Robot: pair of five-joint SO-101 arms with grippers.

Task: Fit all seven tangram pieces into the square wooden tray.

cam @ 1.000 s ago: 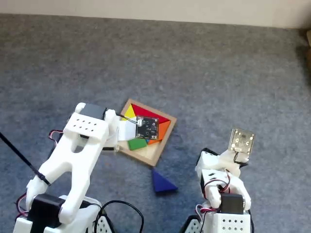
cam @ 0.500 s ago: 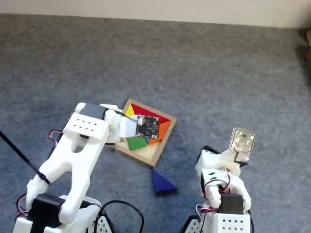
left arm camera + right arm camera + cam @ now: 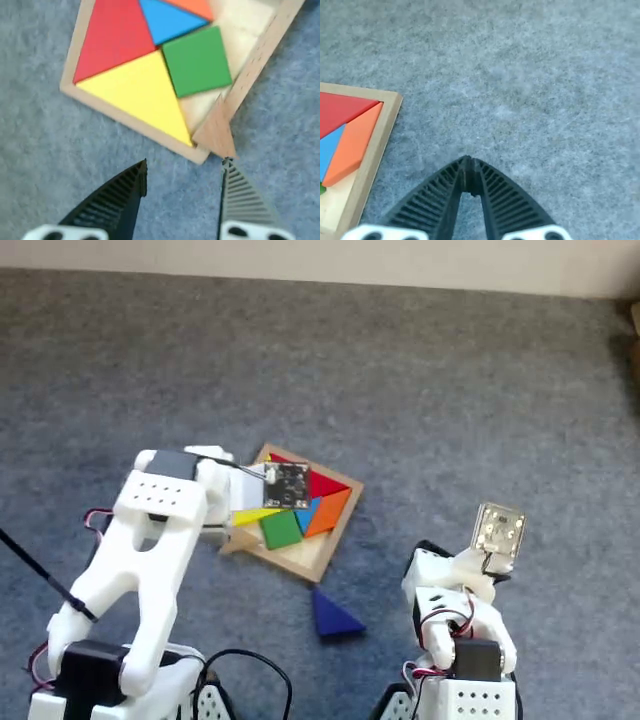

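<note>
Wooden tray (image 3: 340, 532) at centre, blue triangle (image 3: 333, 615) just below it.
Left gripper (image 3: 184, 164) spread apart; right gripper (image 3: 468, 171) pinched together.

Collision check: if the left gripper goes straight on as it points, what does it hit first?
Probably the wooden tray, its near corner rim just ahead of the open left gripper, where a tan triangle lies across it. Height is unclear; it could pass over onto the yellow triangle.

No text or number can be read on the wooden tray (image 3: 262, 50) or its pieces (image 3: 135, 87) (a wrist circuit board (image 3: 497, 531) is too small to tell).
</note>
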